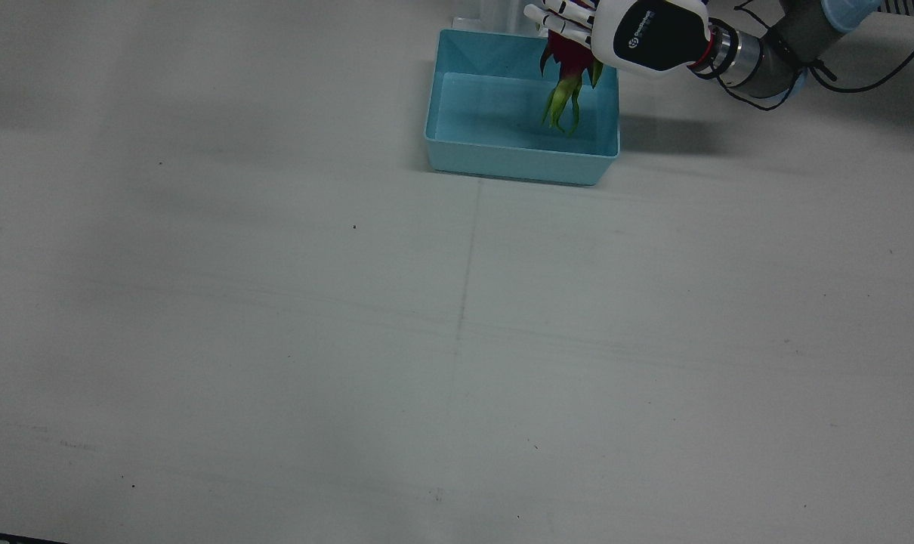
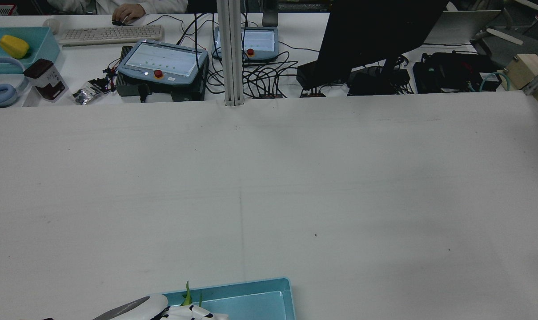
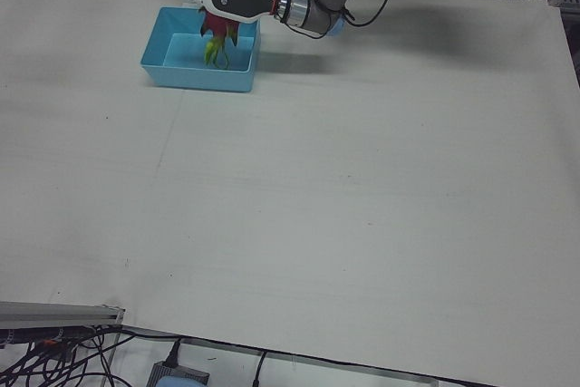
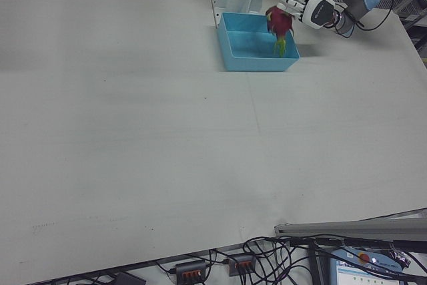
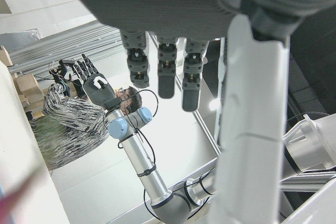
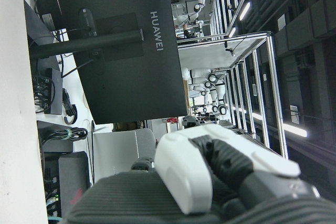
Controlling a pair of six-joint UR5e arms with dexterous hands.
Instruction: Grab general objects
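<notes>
Dropping the red-and-green dragon fruit (image 1: 566, 72) into the light-blue plastic bin (image 1: 457, 155) at top centre, left hand (image 1: 638, 34) fingers open; release under way.

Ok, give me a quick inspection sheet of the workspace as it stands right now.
Surface: white table, bare apart from small dark specks and a faint seam.
Job's things: dragon fruit dropping into the blue bin, green tips hanging down inside it; bin otherwise empty.
Clutter: nothing seen on the work table.
Hands: left hand open above the fruit; right hand shows also in the left hand camera, open.
Cables: black cable loops off the left arm's wrist.
Surroundings: far desk carries two control tablets, keyboard, monitor, tangled wires; a person's hand on a mouse.
</notes>
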